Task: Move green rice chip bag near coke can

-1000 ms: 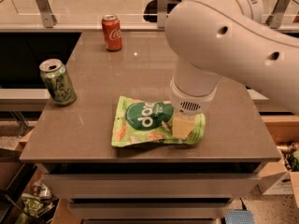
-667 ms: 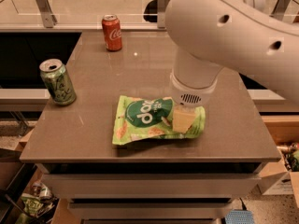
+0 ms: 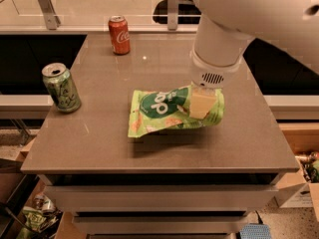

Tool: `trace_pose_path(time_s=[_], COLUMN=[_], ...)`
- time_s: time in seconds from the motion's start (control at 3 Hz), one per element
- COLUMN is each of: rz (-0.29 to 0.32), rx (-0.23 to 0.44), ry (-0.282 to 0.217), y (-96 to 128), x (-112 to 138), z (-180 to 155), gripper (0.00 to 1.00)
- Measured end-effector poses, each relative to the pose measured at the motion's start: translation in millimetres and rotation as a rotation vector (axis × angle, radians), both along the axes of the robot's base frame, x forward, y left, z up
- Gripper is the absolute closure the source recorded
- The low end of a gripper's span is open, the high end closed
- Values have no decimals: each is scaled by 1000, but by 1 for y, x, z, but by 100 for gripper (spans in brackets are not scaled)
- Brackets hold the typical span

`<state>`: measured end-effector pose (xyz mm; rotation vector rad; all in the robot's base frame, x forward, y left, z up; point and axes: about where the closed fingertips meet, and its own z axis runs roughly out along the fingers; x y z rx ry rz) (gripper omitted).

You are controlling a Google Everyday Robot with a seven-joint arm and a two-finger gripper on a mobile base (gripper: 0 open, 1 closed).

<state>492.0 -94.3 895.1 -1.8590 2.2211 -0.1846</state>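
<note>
The green rice chip bag (image 3: 158,108) is light green with a dark green circle and white letters. It hangs a little above the middle of the brown table (image 3: 99,143), with its shadow beneath it. My gripper (image 3: 200,107) comes down from the big white arm (image 3: 219,54) and is shut on the bag's right end; a pale finger (image 3: 203,101) lies over the bag. The coke can (image 3: 119,34), red with white script, stands upright at the table's far edge, well back and left of the bag.
A green can with pale lettering (image 3: 61,87) stands upright near the table's left edge. A glass rail with metal posts (image 3: 46,6) runs behind the table. Boxes and clutter lie on the floor at lower left and right (image 3: 299,183).
The gripper has closed on the bag's right end and lifted it slightly off the table. The arm has risen and shifted back. Both cans have not moved.
</note>
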Motion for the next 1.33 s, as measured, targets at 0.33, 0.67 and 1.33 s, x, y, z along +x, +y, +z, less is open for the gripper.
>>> trace_pose_path(time_s=[0.33, 0.67, 1.33], rz=[-2, -2, -2], rx=[19, 35, 57], ry=[-26, -53, -73], y=[-7, -14, -17], x=[20, 46, 92], z=[21, 42, 67], gripper=[100, 100, 100])
